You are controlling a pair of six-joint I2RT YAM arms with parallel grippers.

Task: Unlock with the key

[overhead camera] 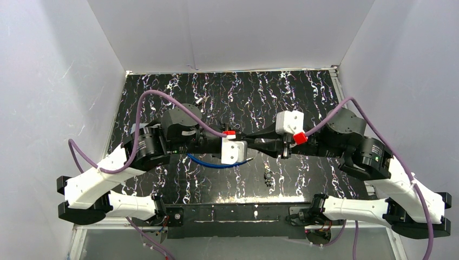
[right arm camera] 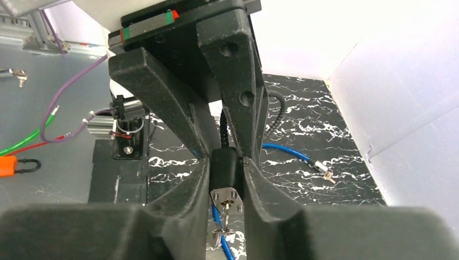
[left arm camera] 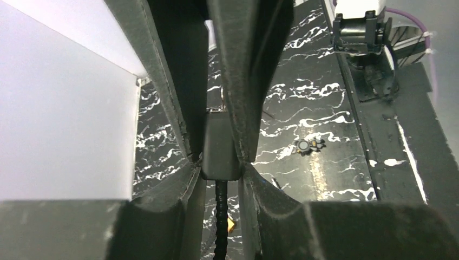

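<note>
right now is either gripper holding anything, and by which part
The left gripper clamps the black lock by its body at the cable end. The right gripper flanks the end with the key; a firm grip cannot be told.

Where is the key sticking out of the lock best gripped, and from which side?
Take the key by its flat silver bow, the only part that seems to stick out of the lock's metal face. Come with the right gripper head-on at that face: the left gripper clamps the lock body at the end where the cable leaves, so the keyhole end is free.
</note>
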